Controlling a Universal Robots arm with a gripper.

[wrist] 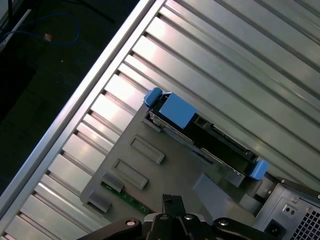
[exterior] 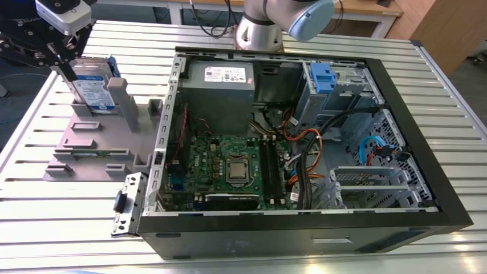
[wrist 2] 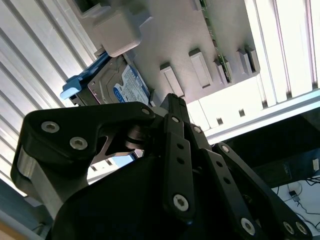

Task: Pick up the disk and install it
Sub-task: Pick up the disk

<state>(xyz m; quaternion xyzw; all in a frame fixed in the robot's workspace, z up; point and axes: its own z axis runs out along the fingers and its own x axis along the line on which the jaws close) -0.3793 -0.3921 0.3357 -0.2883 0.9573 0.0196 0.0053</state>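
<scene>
Disk (exterior: 95, 85): upright on edge in the grey stand (exterior: 91, 137) on the counter (exterior: 68, 217), beside the open computer case (exterior: 426, 171).
End effector (exterior: 65, 67): right at the disk's top edge; it's closed.
Handling: stiff, dense and shock-sensitive, I'd say; I'd take it squarely across the broad faces, near the top.

Slatted metal table (exterior: 76, 228), two loads.
The ribbed table carries a grey plastic stand (exterior: 91, 142) toward the exterior view's left and, just beside it, an open black computer case (exterior: 304, 240) lying on its side; the arm's base (exterior: 259, 37) stands behind the case.
</scene>
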